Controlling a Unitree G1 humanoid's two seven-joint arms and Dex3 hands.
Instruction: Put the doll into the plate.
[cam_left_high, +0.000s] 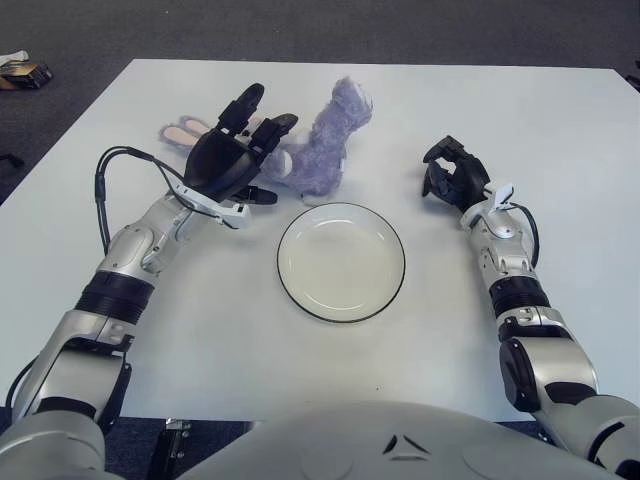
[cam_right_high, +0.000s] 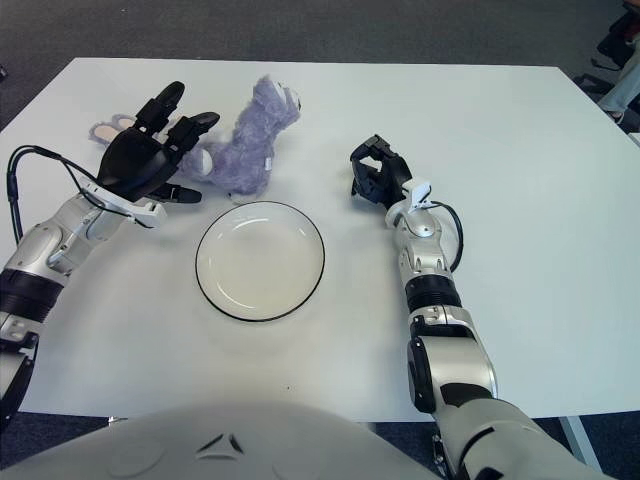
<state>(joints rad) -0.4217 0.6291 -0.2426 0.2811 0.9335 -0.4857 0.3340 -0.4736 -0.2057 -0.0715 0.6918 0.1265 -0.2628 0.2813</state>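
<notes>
Doll (cam_left_high: 325, 140): purple plush on the counter (cam_left_high: 560, 130), just right of the left robot hand (cam_left_high: 232, 152), whose fingers spread open at its flank, not yet gripping. Plate (cam_left_high: 341, 261): empty, near that hand. Right robot hand (cam_left_high: 452, 175): curled, holding nothing. Grasp and transfer remain.

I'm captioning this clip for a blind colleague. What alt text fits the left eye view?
The robot's left hand, fingers spread, hovers at the left side of a purple plush doll lying on a white table, not gripping it. An empty white plate sits just in front of the doll, and the right hand shows curled to the plate's right.
</notes>
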